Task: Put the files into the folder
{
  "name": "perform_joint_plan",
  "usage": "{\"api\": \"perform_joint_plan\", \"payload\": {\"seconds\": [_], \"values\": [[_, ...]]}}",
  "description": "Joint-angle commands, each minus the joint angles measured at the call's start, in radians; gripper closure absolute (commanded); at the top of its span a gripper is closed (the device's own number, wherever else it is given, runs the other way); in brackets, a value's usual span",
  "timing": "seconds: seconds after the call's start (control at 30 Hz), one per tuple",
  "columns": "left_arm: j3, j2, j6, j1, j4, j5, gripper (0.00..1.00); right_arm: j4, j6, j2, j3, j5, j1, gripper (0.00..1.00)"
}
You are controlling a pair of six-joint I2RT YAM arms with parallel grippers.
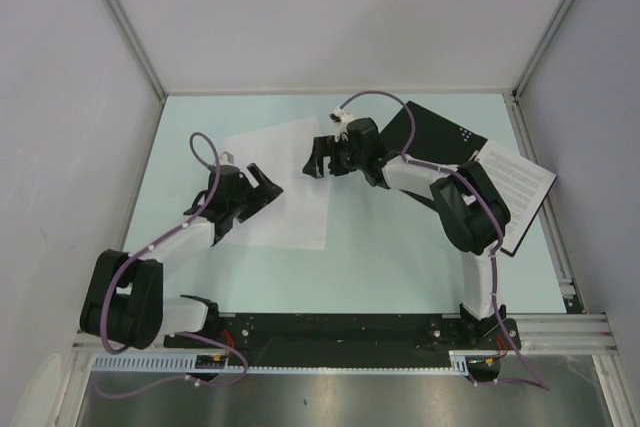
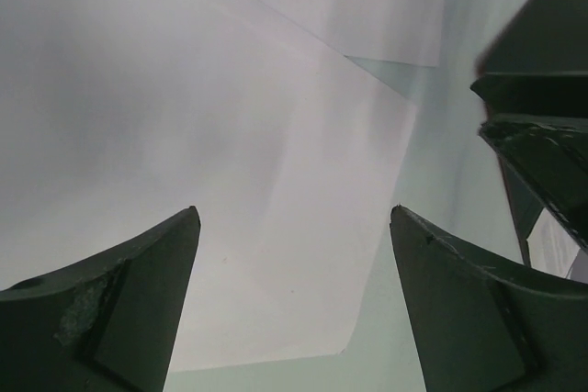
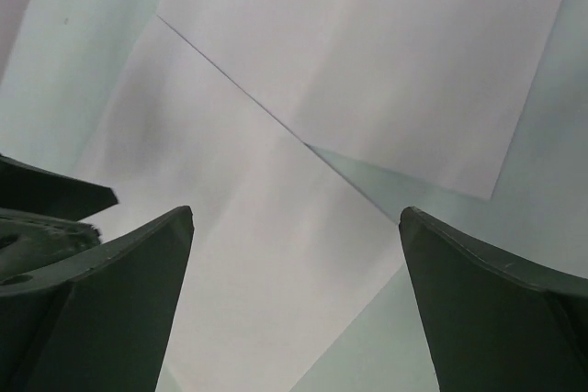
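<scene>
On the table (image 1: pixel 400 267), the folder (image 1: pixel 430 132) lies open at far right, black inside up, its middle hidden under the right arm. A printed sheet (image 1: pixel 515 179) rests on its right half. Two blank sheets (image 1: pixel 295 217) overlap centre-left, partly covered by the left arm. The left gripper (image 1: pixel 265 183) reaches low over them, jaws spread, empty. The right gripper (image 1: pixel 316 160) is bent leftward near their far edge, also spread and empty.

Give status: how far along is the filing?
Done: the printed sheet lies on the open folder, on its black inside. In hand: nothing gripped; the left gripper and right gripper hover open over the blank sheets. Left: both blank sheets lie on the table, outside the folder, which is not yet closed.
</scene>
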Motion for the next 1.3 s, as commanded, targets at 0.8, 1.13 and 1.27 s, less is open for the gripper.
{"api": "perform_joint_plan", "payload": {"seconds": [0.8,1.13,1.27], "values": [[-0.225,-0.072,-0.156,0.001,0.096,-0.04,0.09,-0.464,-0.493,0.252,0.366,-0.1,0.143,0.08],[-0.249,-0.06,-0.154,0.001,0.13,-0.039,0.09,-0.369,-0.19,0.149,0.265,-0.347,0.079,0.07],[-0.232,-0.072,-0.12,0.001,0.119,-0.036,0.09,-0.285,-0.079,0.12,0.177,-0.422,0.057,0.09]]}}
